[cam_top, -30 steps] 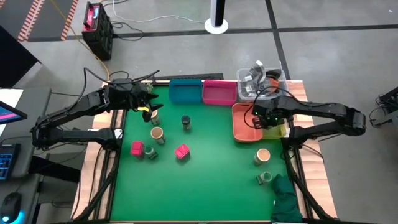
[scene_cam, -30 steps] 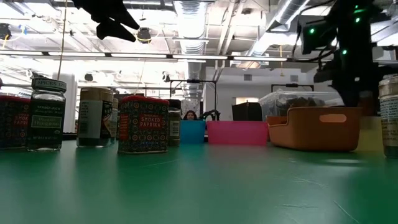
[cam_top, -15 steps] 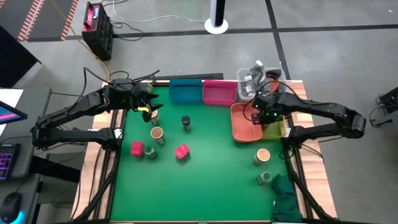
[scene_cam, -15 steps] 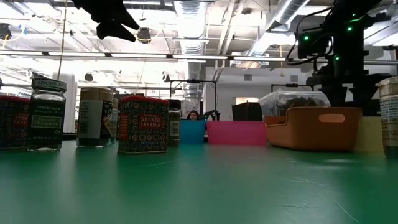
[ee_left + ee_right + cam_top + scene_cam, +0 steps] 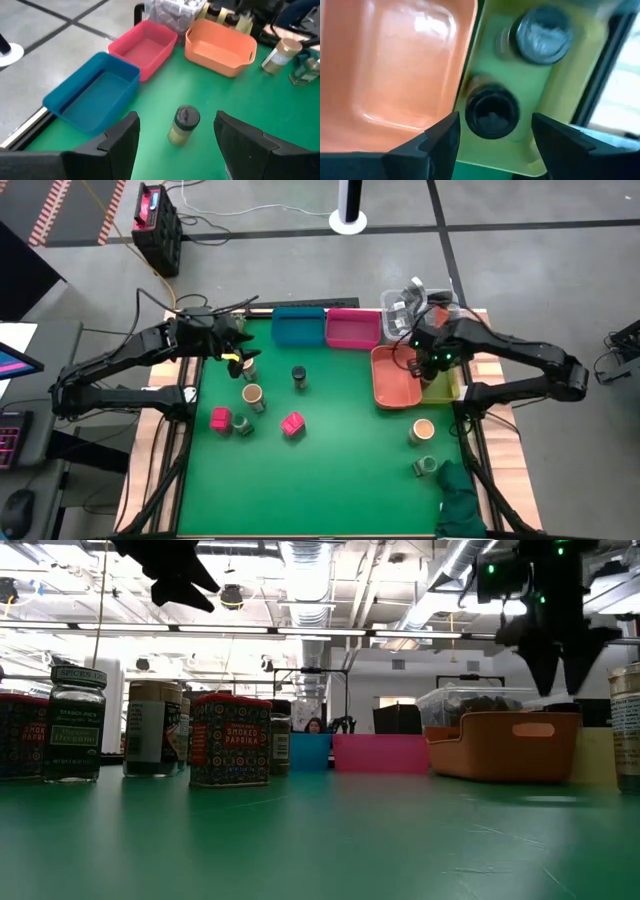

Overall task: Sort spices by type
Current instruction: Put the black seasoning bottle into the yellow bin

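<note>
Right tool (image 5: 492, 131) wide open, empty, above two dark-lidded jars (image 5: 491, 111) in yellow bin (image 5: 530, 75); left tool (image 5: 175, 135) open, empty, at desk's (image 5: 320, 470) ten o'clock.

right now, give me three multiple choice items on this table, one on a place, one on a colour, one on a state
1. Where is the right gripper?
A. above the yellow bin
B. above the blue bin
C. at the green cloth

2. What colour is the bin between the blue bin and the tub of metal parts?
A. white
B. pink
C. black

3. How does the right gripper stand?
A. shut on a jar
B. open, holding nothing
C. shut on a tin

Answers:
1. A: the right wrist view looks down on two jars in the yellow bin.
2. B: the pink bin sits there in the high view.
3. B: its fingers are spread apart, empty.
</note>
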Robot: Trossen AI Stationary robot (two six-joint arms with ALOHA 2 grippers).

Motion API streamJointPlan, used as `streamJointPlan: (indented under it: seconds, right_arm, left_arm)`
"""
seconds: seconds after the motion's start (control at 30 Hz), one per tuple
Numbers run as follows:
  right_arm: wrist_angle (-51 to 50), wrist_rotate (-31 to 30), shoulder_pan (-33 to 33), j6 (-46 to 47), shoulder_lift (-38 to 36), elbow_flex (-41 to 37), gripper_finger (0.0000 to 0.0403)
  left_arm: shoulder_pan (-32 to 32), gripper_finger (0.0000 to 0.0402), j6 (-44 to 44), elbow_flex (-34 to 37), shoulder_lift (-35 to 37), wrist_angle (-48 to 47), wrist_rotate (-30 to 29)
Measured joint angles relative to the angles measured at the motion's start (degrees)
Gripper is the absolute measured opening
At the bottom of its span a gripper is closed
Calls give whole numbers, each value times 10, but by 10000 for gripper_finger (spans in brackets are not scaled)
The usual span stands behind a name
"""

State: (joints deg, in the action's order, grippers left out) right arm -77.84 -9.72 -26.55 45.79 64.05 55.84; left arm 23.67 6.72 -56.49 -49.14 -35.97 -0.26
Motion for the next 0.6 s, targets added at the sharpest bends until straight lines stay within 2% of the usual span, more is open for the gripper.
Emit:
streamJointPlan:
  seconds: [0.1, 0.27, 0.4, 0.6]
  right_arm:
    - [24, -12, 20, -10, 3, 41, 272]
    - [132, -38, 84, -24, 47, 97, 272]
    - [227, -39, 125, -74, 129, 144, 272]
    - [277, -36, 170, -198, 270, 256, 272]
  left_arm:
    - [0, 242, -7, 0, -11, -17, 0]
    - [0, 242, -14, 0, -33, -24, 18]
    - [0, 242, -10, 0, -35, -13, 20]
    - [0, 242, 14, 0, -24, -12, 37]
